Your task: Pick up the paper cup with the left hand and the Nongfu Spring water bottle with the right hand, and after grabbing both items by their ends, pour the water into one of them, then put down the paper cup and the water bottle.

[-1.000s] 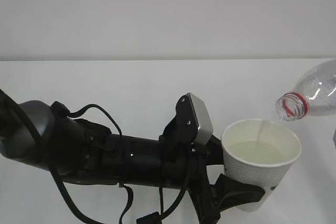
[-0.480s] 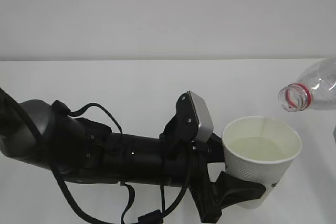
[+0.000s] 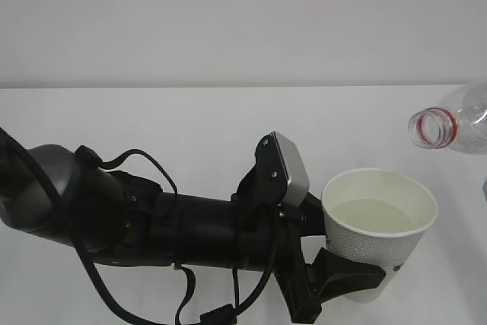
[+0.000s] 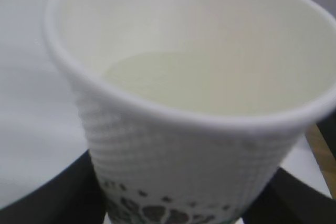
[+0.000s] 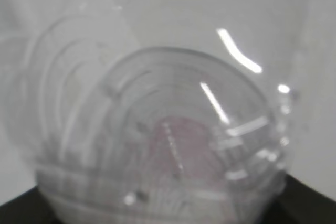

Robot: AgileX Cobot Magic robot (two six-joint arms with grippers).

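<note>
At the right edge of the exterior view the water bottle (image 3: 455,125) is cut off: only its open mouth, the red neck ring and a piece of clear shoulder show, lying roughly level, above and to the right of the paper cup (image 3: 378,231) and apart from it. The right hand does not appear in that view. In the right wrist view the bottle (image 5: 157,140) fills the frame, seen blurred through its clear ribbed base, with a pinkish-red smear at the centre; black shapes sit in the bottom corners, probably the finger tips of the right hand (image 5: 157,219). Jaws stand fairly wide with the bottle's base between them, so the bottle reads as held by its bottom end.

The cup is white, tapered, with a rolled rim, a dimpled wall and a dark printed mark low down, only partly visible. It stands upright and contains water (image 3: 377,216), a pale, still surface well below the rim. The left hand (image 3: 335,279) grips the cup's lower end, one black finger wrapping the front of the wall; the cup's bottom shows below it. In the left wrist view the cup (image 4: 184,171) is close and soft-focused, black fingers (image 4: 47,198) showing at both lower corners.

The black left arm with looped cables and a grey camera box (image 3: 291,169) crosses the white table (image 3: 152,119); a plain pale wall (image 3: 228,20) stands behind.
</note>
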